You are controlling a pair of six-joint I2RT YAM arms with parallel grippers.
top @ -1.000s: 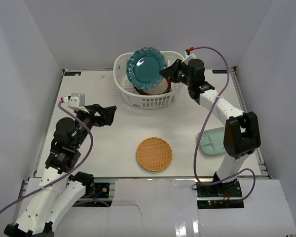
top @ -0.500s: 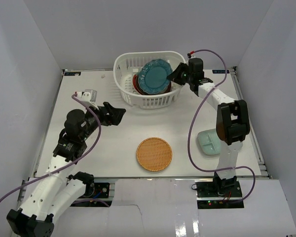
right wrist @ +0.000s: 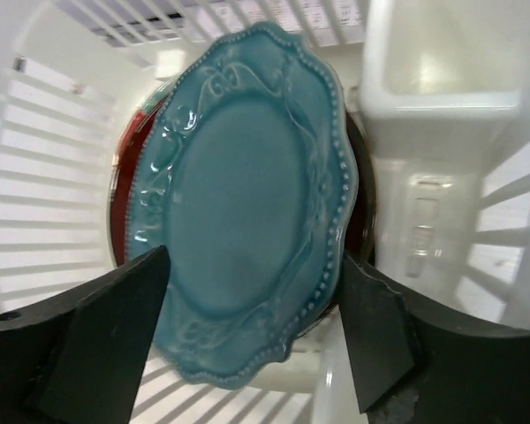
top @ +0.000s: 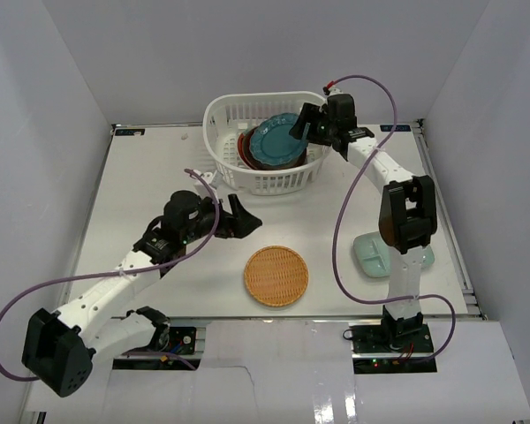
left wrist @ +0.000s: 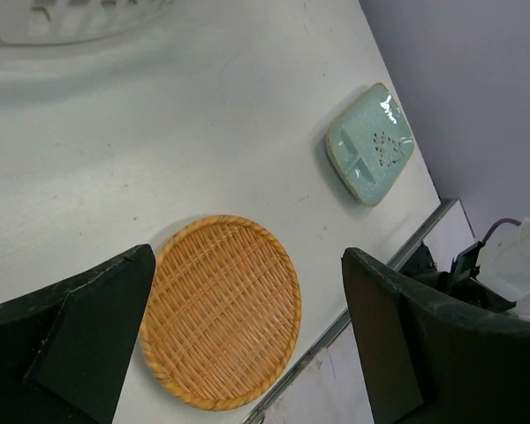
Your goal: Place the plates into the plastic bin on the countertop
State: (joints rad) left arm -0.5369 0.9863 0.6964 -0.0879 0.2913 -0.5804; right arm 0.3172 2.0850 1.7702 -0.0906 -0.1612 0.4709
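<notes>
Plastic bin: a white slotted basket (top: 274,183) at the far middle of the countertop (top: 159,168), with a stack of plates inside it
Top of the stack: the teal scalloped plate (right wrist: 247,212), face up on the plates beneath, its beaded edge in plain sight
Under it: a red plate (top: 245,148) shows past the teal plate's left edge, and the right wrist view shows a dark rim on the other side; how many plates lie below cannot be told
Right gripper (top: 304,124): at the bin's far right rim, reaching in over the stack, jaws spread wide and released, the teal plate's rim still between them; in the wrist view its black fingers (right wrist: 97,327) stand to either side of the teal plate's lower half
Left gripper (top: 240,221): over bare countertop, between the bin and the woven plate, jaws spread wide, holding nothing
Tan woven plate (left wrist: 221,322): round, flat on the countertop near its front edge, just beyond the left gripper's tips, untouched
Pale mint rectangular plate (left wrist: 371,143): flat on the countertop near the right edge, well apart from the woven plate; in the top view the right arm (top: 405,212) hides part of it
Outside the bin: two plates in sight, the woven one and the mint one
</notes>
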